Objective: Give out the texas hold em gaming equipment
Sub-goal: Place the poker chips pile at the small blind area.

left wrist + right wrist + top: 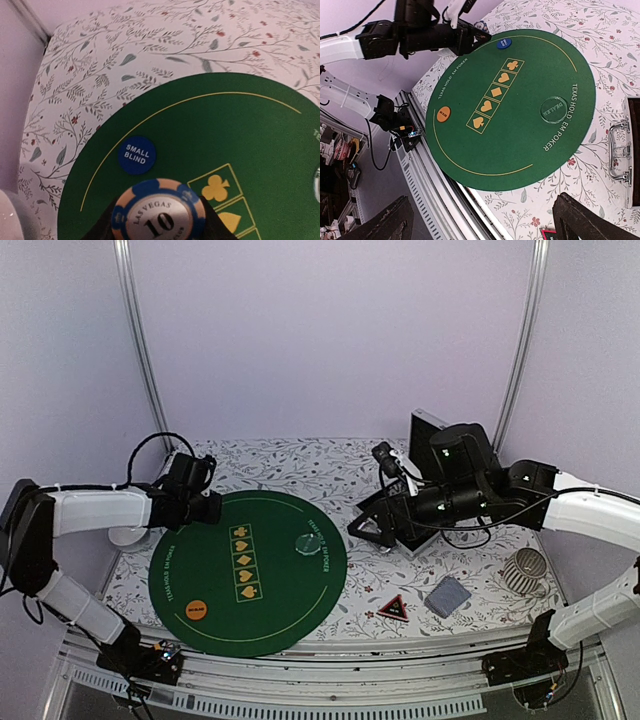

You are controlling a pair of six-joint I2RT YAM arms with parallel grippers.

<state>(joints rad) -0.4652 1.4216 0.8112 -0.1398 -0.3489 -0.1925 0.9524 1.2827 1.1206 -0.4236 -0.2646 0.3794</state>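
My left gripper [214, 508] is shut on a blue-and-orange poker chip [159, 212] marked 10, its dark fingers at either side. It hangs over the far left part of the round green mat [290, 612]. Just beyond the chip a blue small-blind disc [137, 155] lies on the mat. An orange disc [197, 609] lies near the mat's front left. A clear dealer disc [306, 542] lies toward its right. My right gripper [371, 531] stands open and empty above the table, right of the mat. A red-black triangle token [393, 608] and grey-blue cards [448, 596] lie on the floral cloth.
An open black case [428, 432] with a metal handle [616, 152] stands at the back right, behind the right arm. A white ribbed cup [524, 570] sits at the far right. A white object [128, 536] sits off the mat's left edge. The metal rail [427, 185] runs along the near edge.
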